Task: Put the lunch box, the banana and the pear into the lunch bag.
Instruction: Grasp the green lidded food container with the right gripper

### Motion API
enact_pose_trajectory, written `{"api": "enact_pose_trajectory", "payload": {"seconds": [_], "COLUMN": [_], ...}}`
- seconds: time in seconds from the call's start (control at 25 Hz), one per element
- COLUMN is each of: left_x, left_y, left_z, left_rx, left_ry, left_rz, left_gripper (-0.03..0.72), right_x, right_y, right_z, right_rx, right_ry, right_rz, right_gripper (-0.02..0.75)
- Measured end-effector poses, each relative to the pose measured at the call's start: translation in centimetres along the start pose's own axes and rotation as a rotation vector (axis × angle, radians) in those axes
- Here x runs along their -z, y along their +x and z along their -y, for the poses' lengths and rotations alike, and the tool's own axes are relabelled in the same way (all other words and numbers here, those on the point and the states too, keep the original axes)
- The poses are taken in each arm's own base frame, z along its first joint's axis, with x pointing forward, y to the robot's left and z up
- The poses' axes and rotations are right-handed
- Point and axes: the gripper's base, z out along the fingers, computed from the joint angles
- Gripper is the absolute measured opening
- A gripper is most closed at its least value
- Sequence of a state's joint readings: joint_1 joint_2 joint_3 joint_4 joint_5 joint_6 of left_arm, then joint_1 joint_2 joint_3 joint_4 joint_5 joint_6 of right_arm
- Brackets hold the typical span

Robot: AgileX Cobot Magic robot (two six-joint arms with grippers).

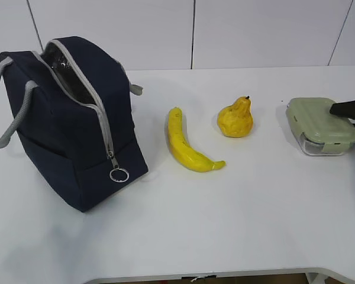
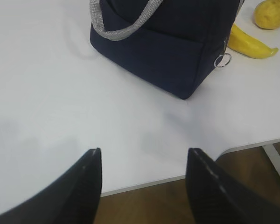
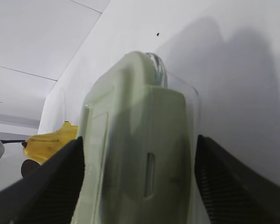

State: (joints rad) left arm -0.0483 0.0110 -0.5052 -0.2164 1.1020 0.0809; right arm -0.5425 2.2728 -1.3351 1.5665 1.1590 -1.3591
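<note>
Right gripper (image 3: 137, 186): my jaws stand wide on either side of the lunch box (image 1: 320, 125), not yet closed on it.
Grasp: I'd centre on the lid, squeeze evenly and lift level so it doesn't slip.
Left gripper (image 2: 143, 186): partly open, holding nothing, above the table (image 2: 46, 93) edge.
Pear (image 1: 235, 118): left of the box, with the banana (image 1: 188, 145) beside it.
Lunch bag (image 1: 77, 127): far left, unzipped; both fruits lie across my path.

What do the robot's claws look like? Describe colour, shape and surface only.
Both are black. The left claw has two broad, flat fingers tapering to blunt tips, with a fine ribbed texture on the inner edge. The right claw shows the same dark wedge shapes. No cables or markings visible.
</note>
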Motion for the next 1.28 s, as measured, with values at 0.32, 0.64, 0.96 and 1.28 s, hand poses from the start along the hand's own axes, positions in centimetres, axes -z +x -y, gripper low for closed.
{"api": "enact_pose_trajectory", "payload": {"seconds": [0.32,0.64,0.96,1.28], "left_x": [0.00,0.00,0.00,0.00], "left_y": [0.00,0.00,0.00,0.00], "left_z": [0.00,0.00,0.00,0.00], "left_rx": [0.000,0.000,0.000,0.000], "left_ry": [0.000,0.000,0.000,0.000], "left_rz": [0.000,0.000,0.000,0.000], "left_gripper": [0.414,0.414,0.414,0.414], "right_x": [0.01,0.01,0.01,0.01], "right_y": [0.32,0.33,0.31,0.31], "right_z": [0.05,0.00,0.00,0.00], "right_rx": [0.017,0.017,0.016,0.016], "right_ry": [0.006,0.000,0.000,0.000], "right_rz": [-0.037,-0.038,-0.036,-0.036], "right_gripper": [0.487,0.415,0.393,0.387]}}
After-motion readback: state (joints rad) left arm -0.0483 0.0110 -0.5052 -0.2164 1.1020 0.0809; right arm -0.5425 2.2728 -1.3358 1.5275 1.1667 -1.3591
